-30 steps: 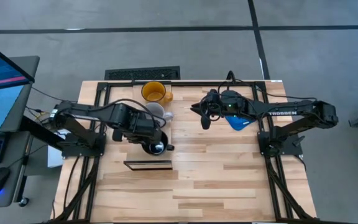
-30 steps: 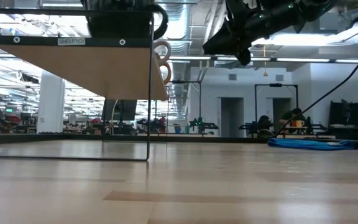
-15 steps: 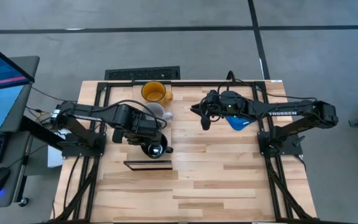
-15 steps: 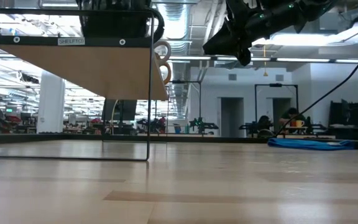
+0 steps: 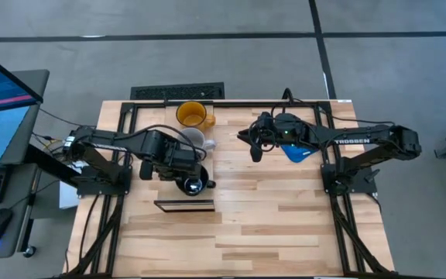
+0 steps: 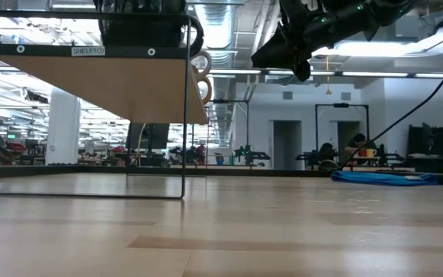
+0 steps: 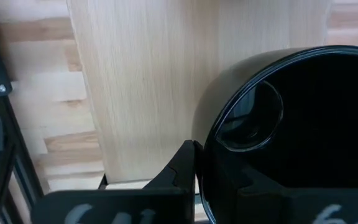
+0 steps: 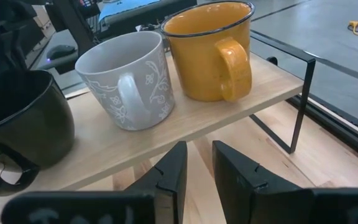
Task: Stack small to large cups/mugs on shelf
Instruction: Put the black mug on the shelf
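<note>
On the shelf (image 8: pixel 185 127), upright black mug (image 8: pixel 17 124), left fingers (image 7: pixel 179 171) clamped on its rim.

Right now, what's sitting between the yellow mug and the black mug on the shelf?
The white patterned mug stands between the yellow mug and the black mug, clearest in the right wrist view.

Black mug (image 7: pixel 303 137) in left claw (image 7: pixel 194 171) — over pale shelf (image 7: pixel 160 68).

Glossy black mug (image 8: pixel 23 121), smooth pale wood shelf (image 8: pixel 185 121), glazed yellow mug (image 8: pixel 210 50)
</note>
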Controlling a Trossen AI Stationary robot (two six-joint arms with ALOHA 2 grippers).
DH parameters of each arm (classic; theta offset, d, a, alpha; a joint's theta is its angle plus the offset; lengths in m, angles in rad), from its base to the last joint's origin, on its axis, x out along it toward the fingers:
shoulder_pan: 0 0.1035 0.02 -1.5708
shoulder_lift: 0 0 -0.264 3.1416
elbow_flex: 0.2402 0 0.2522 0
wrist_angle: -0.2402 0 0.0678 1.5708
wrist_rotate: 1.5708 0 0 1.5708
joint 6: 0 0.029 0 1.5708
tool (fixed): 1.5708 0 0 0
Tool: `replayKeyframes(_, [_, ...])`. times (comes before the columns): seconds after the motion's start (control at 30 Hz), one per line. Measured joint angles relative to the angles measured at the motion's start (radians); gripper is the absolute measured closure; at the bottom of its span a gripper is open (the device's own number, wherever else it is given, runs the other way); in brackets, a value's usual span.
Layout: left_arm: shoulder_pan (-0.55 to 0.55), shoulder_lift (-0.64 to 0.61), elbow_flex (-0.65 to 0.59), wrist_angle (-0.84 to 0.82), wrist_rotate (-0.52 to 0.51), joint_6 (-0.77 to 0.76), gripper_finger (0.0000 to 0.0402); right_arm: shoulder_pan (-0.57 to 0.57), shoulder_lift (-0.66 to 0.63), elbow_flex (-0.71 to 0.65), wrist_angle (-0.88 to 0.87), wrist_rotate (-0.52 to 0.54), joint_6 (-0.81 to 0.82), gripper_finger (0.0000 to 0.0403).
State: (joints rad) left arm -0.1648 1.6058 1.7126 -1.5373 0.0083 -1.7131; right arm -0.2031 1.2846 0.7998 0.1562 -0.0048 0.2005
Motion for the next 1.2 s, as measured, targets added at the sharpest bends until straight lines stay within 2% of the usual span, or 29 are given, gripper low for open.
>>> replayKeyframes(0.13, [-0.003, -0.002, -0.015, 0.008, -0.028, -0.02, 0.0396, 0.0, 0.0, 0.0, 0.0, 0.0, 0.0, 0.0305])
replayKeyframes(0.33, [-0.007, -0.01, -0.075, 0.054, 0.009, -0.035, 0.0395, 0.0, -0.002, 0.0, 0.0, 0.0, 0.0, 0.0305])
replayKeyframes(0.57, [-0.007, -0.014, -0.069, 0.061, 0.01, -0.034, 0.0378, 0.0, -0.006, 0.0, 0.002, 0.0, 0.0, 0.0305])
replayKeyframes(1.2, [-0.007, -0.016, -0.071, 0.08, 0.014, 0.0, 0.0373, 0.0, -0.006, 0.0, 0.001, 0.001, 0.0, 0.0305])
